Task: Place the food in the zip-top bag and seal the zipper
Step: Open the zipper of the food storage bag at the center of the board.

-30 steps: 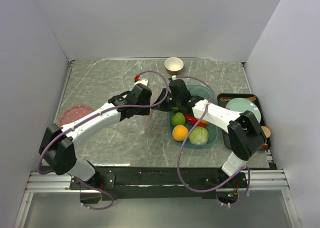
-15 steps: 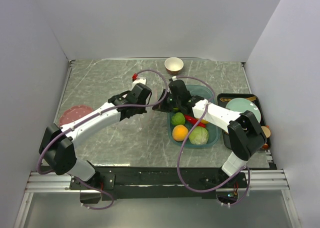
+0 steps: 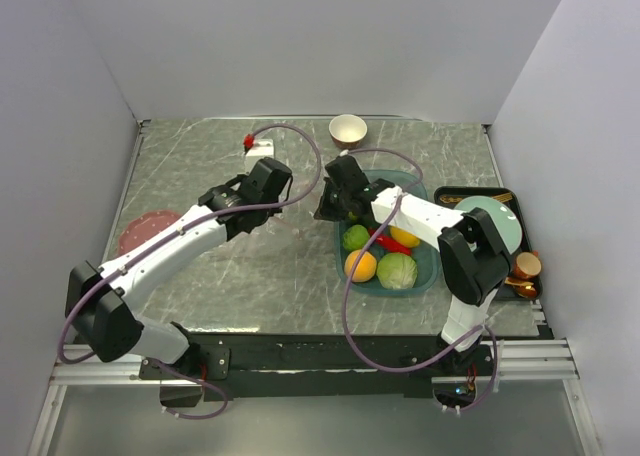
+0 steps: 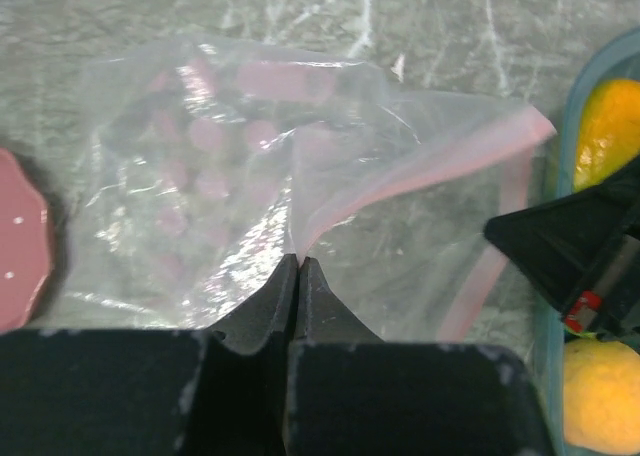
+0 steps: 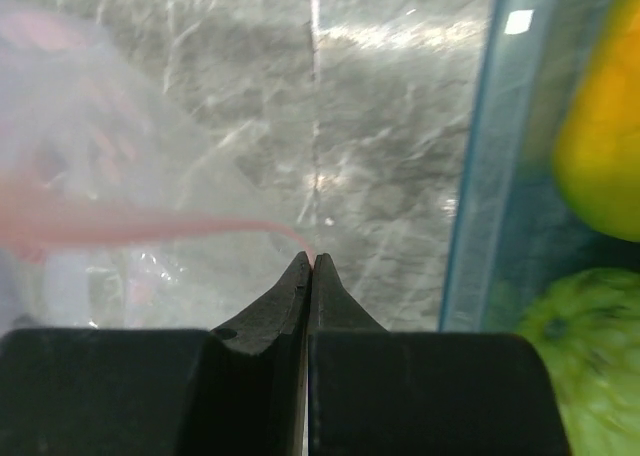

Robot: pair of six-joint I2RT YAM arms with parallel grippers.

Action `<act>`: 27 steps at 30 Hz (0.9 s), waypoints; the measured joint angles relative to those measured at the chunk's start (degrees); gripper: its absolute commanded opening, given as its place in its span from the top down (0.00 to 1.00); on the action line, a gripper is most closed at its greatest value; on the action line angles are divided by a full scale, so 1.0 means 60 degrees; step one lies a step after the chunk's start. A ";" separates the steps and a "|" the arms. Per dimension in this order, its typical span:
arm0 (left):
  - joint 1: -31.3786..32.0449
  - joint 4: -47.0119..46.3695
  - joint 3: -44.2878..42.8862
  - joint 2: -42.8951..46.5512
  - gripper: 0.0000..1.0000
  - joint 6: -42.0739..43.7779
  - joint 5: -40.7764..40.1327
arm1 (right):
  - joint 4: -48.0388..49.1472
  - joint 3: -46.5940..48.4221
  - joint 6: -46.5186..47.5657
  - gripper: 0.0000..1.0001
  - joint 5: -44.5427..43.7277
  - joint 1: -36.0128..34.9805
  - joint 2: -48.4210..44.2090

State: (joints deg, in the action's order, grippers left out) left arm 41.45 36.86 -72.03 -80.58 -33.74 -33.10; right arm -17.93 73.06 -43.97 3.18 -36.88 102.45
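Note:
The clear zip-top bag (image 4: pixel 220 176) hangs crumpled between both grippers, just left of the tray; from above it is a faint sheet (image 3: pixel 300 219). My left gripper (image 4: pixel 298 259) is shut on a fold of the bag's film near its mouth. My right gripper (image 5: pixel 312 259) is shut on the pale pink zipper (image 5: pixel 120 226), also seen as a pink strip (image 4: pixel 440 166) in the left wrist view. The food lies in the teal tray (image 3: pixel 432 266): a lime (image 3: pixel 356 238), an orange (image 3: pixel 361 266), a cabbage (image 3: pixel 398 271), a lemon (image 3: pixel 404 238) and a red chili (image 3: pixel 385 244). I see no food inside the bag.
A cream-and-brown bowl (image 3: pixel 347 129) stands at the back. A pink plate (image 3: pixel 150 231) lies at the left. A black tray with a teal plate (image 3: pixel 490 221) sits at the right edge. The teal tray's wall (image 5: pixel 480 176) is close beside my right gripper.
My left gripper has closed on the bag. It has moved up, toward the back and a little left, while my right gripper has moved down and a little right.

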 measured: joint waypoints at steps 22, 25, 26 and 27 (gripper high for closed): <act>-0.0076 -0.0273 0.0138 -0.0248 0.99 -0.0084 0.0361 | -0.0164 -0.1027 0.0433 0.33 -0.0750 -0.0175 -0.3104; -0.0084 -0.0393 0.0255 -0.0270 0.99 -0.0135 0.0525 | -0.0521 -0.1614 0.0328 0.32 -0.1337 -0.0091 -0.3905; -0.0095 -0.0412 0.0277 -0.0280 0.99 -0.0164 0.0605 | -0.0688 -0.1821 0.0273 0.32 -0.1530 -0.0022 -0.4113; -0.0098 -0.0448 0.0306 -0.0291 0.99 -0.0182 0.0674 | -0.0918 -0.1993 0.0222 0.32 -0.1719 0.0055 -0.4291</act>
State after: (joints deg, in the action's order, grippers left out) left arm 40.86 34.17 -70.19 -82.32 -34.83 -29.06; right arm -23.44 61.10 -42.63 -7.14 -36.56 76.71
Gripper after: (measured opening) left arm 0.021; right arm 0.675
